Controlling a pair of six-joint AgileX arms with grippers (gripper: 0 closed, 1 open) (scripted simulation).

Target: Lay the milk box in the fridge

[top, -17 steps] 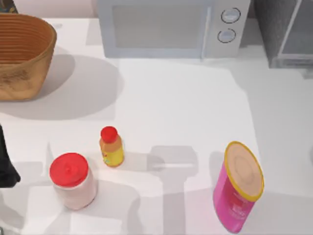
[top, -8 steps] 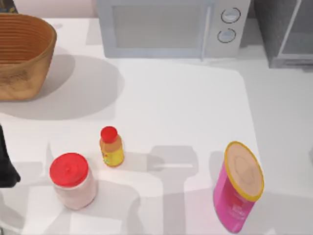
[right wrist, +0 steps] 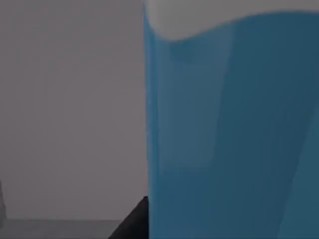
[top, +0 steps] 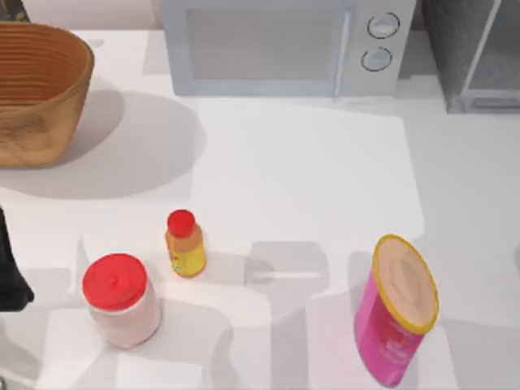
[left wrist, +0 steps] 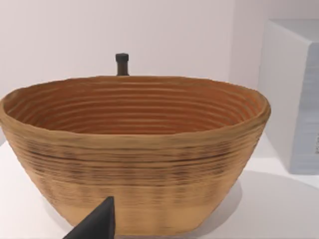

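The milk box sits very close in front of the right wrist camera, its sky-blue side with a white band at one end, and a dark fingertip of the right gripper pokes in just beside it. Whether that claw is clamped on the carton or merely next to it, I cannot tell from here. Behind the carton there is a plain grey surface.

From above, the fridge stands at the far right corner of the table, dark grey with a light silver frame (partly cut off by the edge). Just left of it is the pale-grey microwave with two round dials. A woven basket sits at the far left.

Nearer in, a small bottle with a red cap stands upright, a red-lidded jar near-left of it, and a pink can with a yellow rim well apart at the near right.

The left arm rests at the left edge, its wrist camera facing the basket; one dark fingertip shows, and its claw's state I cannot tell.
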